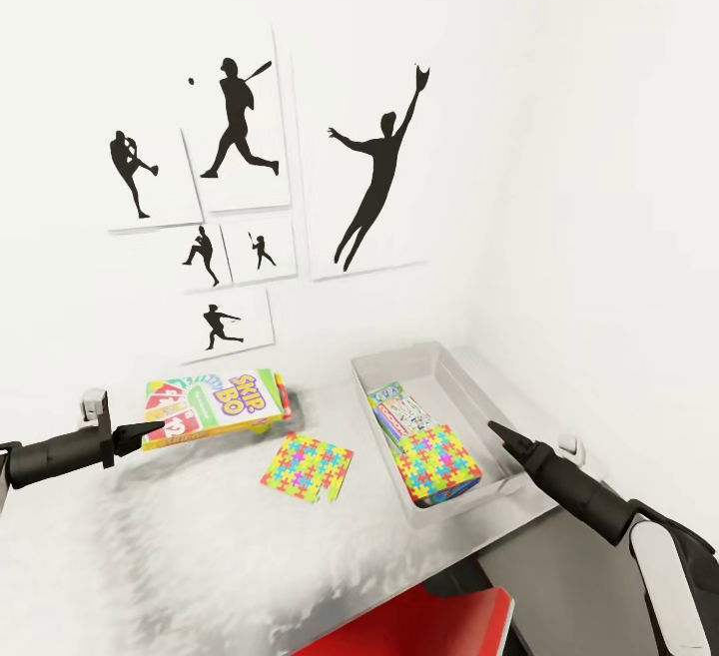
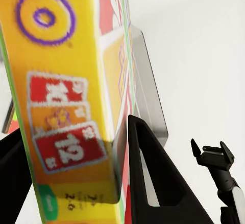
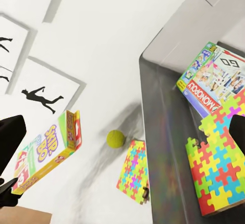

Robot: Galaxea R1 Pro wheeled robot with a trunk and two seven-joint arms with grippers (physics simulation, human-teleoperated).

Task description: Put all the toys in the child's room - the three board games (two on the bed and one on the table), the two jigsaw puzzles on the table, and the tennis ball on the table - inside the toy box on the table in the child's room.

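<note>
My left gripper (image 1: 150, 428) is shut on one end of the orange-yellow Skip-Bo board game (image 1: 215, 404), which it holds tilted just above the white table (image 1: 200, 536); the box (image 2: 61, 106) sits between the black fingers (image 2: 148, 178). One jigsaw puzzle (image 1: 308, 466) lies flat on the table. The grey toy box (image 1: 394, 361) to the right holds a Monopoly board game (image 1: 399, 414) and the other jigsaw puzzle (image 1: 437, 463). The tennis ball (image 3: 116, 138) rests on the table beside the loose puzzle (image 3: 133, 170). My right gripper (image 1: 496, 428) hovers open over the toy box's right rim.
Black silhouette sports pictures (image 1: 374, 177) hang on the white wall behind the table. A red chair seat (image 1: 419, 626) shows below the table's front edge. The table's corner ends just right of the toy box.
</note>
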